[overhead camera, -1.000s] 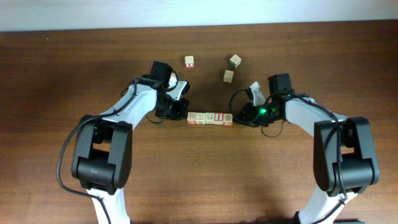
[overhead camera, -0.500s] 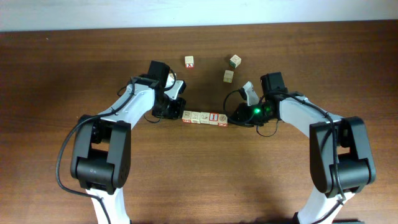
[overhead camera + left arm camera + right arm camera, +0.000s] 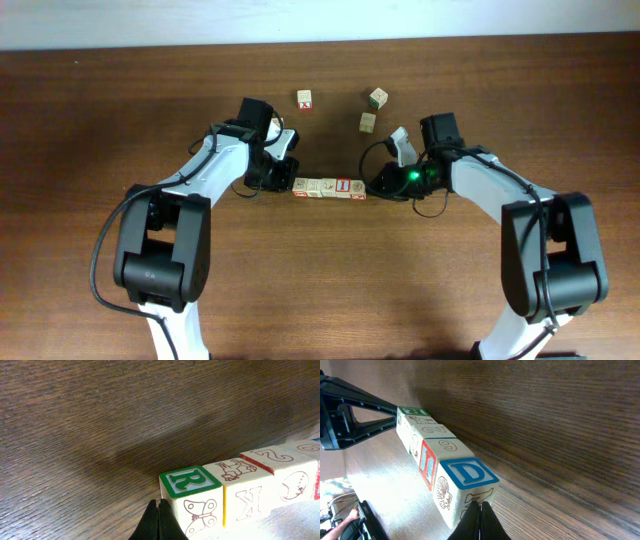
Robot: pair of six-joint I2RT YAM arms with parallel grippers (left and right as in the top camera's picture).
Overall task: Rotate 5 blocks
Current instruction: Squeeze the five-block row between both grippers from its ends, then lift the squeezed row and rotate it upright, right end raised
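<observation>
Several small light-wood blocks [image 3: 329, 187] lie end to end in a straight row at the table's middle. In the left wrist view the green "R" block [image 3: 192, 484] is the near end, with a "K" block [image 3: 246, 495] beside it. In the right wrist view the blue "D" block [image 3: 465, 480] ends the row, then the red-framed "I" block [image 3: 431, 460]. My left gripper [image 3: 287, 184] [image 3: 159, 520] is shut, its tips touching the "R" block's outer end. Shut as well, my right gripper [image 3: 371, 189] [image 3: 481, 520] presses the "D" block's end.
Four loose cubes lie behind the row: a red "X" cube [image 3: 304, 98], a green-faced cube [image 3: 378, 97], a plain one [image 3: 368, 122] and one partly hidden by my left gripper. The wooden table [image 3: 320, 280] ends at a pale wall along the far edge.
The row slid a little left and slightly toward the far edge, and both grippers moved with it. Over the last half second nothing visibly shifted.
</observation>
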